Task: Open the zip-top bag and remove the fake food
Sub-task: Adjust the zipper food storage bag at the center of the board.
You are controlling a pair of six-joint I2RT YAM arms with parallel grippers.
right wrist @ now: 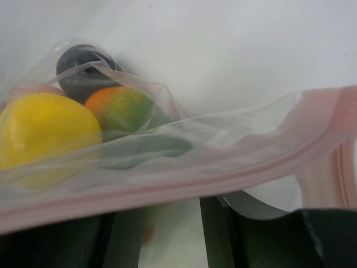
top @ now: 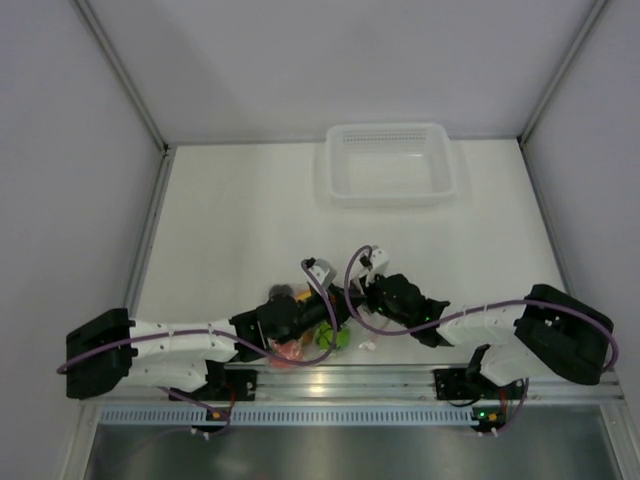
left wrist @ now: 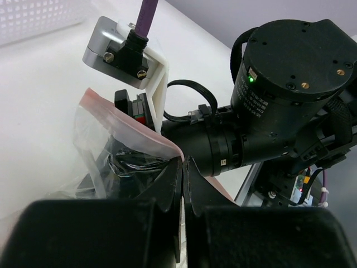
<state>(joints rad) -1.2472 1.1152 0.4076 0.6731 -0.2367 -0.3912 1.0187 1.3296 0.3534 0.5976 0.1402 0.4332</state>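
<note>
You're opening the seal: left gripper (left wrist: 183, 163) is clamped on the zip-top bag (left wrist: 120, 134) strip. The right gripper (right wrist: 167, 237) sits at the other lip, but its hold can't be judged from here. Next, pull the lips apart.

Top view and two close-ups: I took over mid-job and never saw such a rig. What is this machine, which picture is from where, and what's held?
Two robot arms are bolted at the near edge of a table. The top view looks down on both; each close-up comes from a camera on one wrist. A white tray stands at the far side. Near the arms is the zip-top bag, with a yellow fruit, a mango and a dark purple fruit inside. The left gripper is shut on the bag's pink zip strip. The right gripper has its fingers apart at that strip; whether it grips is unclear.
</note>
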